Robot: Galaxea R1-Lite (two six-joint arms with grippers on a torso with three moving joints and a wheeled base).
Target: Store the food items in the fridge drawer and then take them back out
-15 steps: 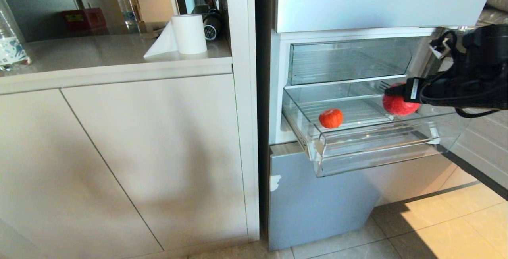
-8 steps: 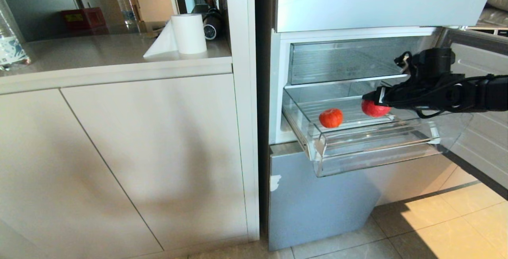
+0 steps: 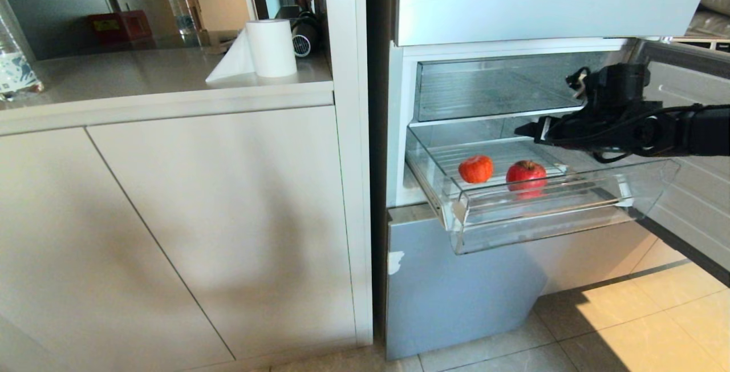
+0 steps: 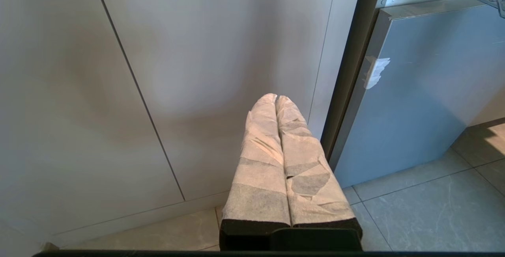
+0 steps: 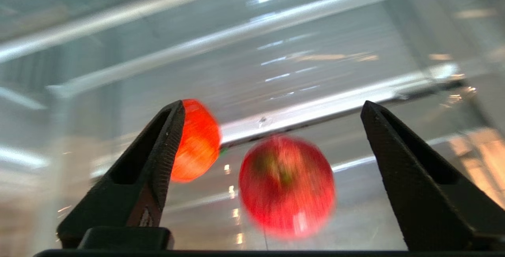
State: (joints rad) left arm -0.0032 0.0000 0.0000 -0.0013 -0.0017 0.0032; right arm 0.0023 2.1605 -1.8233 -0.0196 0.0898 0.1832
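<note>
Two red fruits [image 3: 526, 174] in drawer [image 3: 547, 221]

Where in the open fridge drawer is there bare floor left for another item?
In the fridge drawer, the ribbed floor is bare from the red apple to the right wall, and behind both fruits. It is crowded front-left, where the orange-red fruit sits beside the apple.

I am in a home kitchen: left of my right gripper [image 3: 527, 130] runs a pale countertop [image 3: 142, 75] with a paper towel roll [image 3: 272, 48] over plain cabinet doors [image 3: 217, 218]; around it, an open fridge [image 3: 513, 7]; below, floor tiles [image 3: 627, 326].
</note>
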